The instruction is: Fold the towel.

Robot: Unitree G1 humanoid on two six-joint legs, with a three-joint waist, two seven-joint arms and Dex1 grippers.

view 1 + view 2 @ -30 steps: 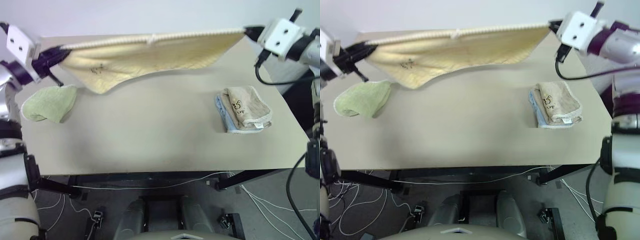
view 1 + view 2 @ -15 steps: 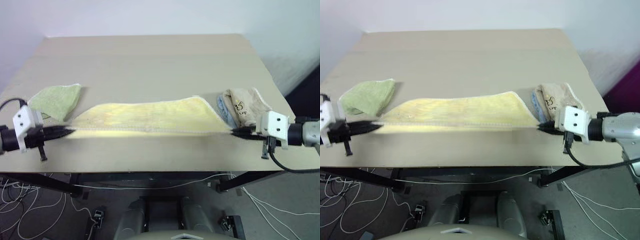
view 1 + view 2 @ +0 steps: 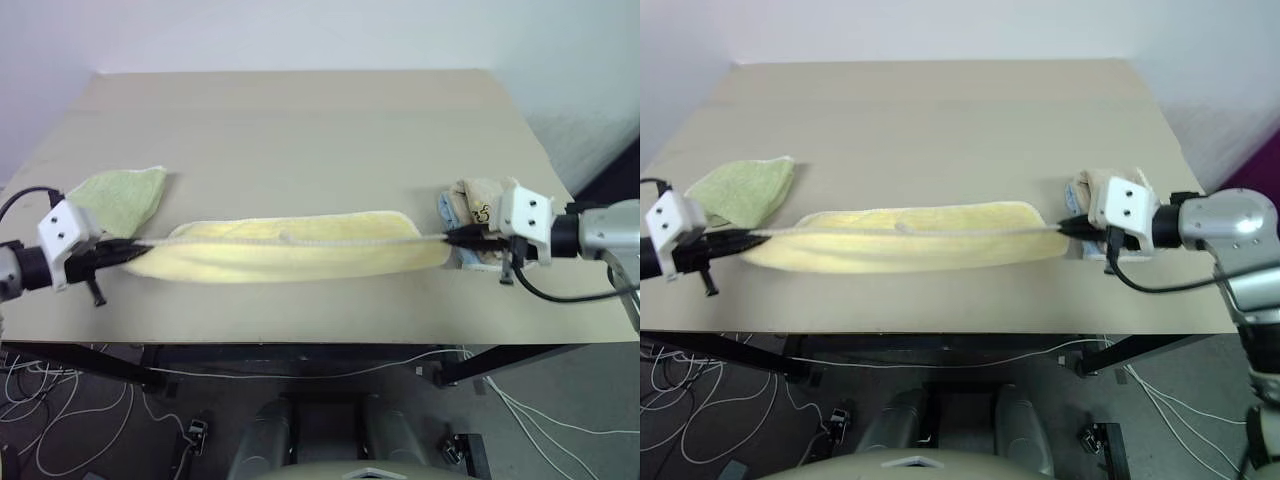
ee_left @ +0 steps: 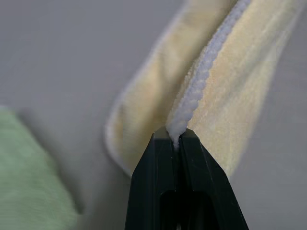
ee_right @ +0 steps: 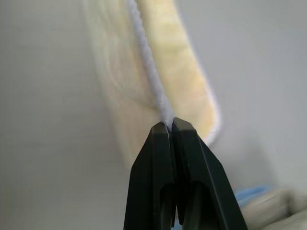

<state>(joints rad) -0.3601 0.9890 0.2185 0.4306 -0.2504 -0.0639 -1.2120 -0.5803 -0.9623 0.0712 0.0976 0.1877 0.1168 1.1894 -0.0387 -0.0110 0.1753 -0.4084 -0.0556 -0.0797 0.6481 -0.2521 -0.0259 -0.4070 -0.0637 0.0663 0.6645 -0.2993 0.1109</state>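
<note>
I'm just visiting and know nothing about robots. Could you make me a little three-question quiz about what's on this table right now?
1. True or false: both grippers are shut on the towel's whitish hem.
2. Which cloth lies beside the left gripper? A) the light green cloth B) a red cloth C) a black cloth
3. What lies next to the right gripper, partly behind it, on the table?

Key
1. True: each pinches one end of the hem, stretched between them.
2. A.
3. The folded beige cloth, with a bit of blue cloth under it.
</note>
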